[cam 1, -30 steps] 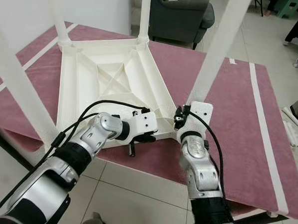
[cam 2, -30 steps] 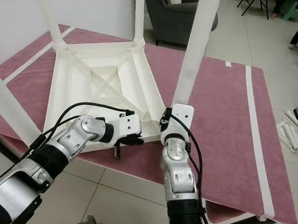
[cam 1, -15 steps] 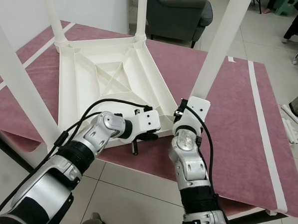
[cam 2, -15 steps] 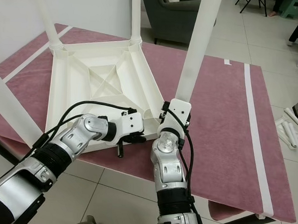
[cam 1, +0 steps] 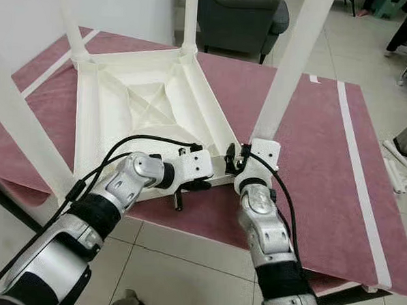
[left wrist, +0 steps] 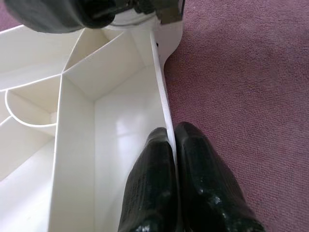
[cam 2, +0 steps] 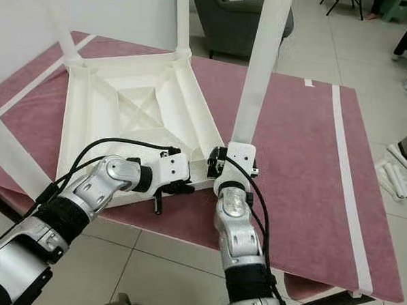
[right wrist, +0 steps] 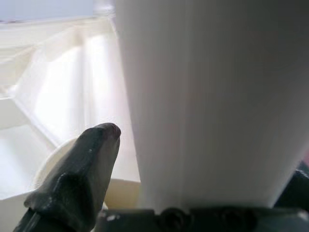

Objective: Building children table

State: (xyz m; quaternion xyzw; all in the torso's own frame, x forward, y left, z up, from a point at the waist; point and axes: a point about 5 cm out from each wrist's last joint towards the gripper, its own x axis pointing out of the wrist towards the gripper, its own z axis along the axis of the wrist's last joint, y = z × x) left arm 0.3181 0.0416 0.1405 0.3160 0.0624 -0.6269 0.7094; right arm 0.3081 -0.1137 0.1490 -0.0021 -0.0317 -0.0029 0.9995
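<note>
Left wrist view settles the left tool [left wrist: 173, 145]: its two black fingers are pressed onto the thin side wall of the white children table [cam 1: 145, 101], one on each face of that rim. The table lies upside down on the pink-covered counter [cam 1: 313, 151], its underside ribs facing up and its legs rising out of frame. In the head views that left tool [cam 1: 195, 183] sits at the table's near edge, close to the near-right corner.

The right tool [cam 1: 241, 158] is at that same corner, where the near-right leg [cam 1: 290, 61] meets the table. The right wrist view has one black finger [right wrist: 79, 176] standing off from the side of the leg [right wrist: 203, 96], with the other finger hidden behind it, so the tool appears to be open around the leg's base.

The step in hand looks like seating or tightening this leg into its corner socket while the other arm steadies the table. The next move probably calls for turning or pressing the leg home without letting the rim slip, then checking that it stands straight.

Against the frame half a second back, the left tool holds the same spot on the rim, but the right tool has opened and let go of the leg; the right forearm has swung a little and the camera has shifted slightly. A grey armchair [cam 1: 241, 18] stands beyond the counter.
</note>
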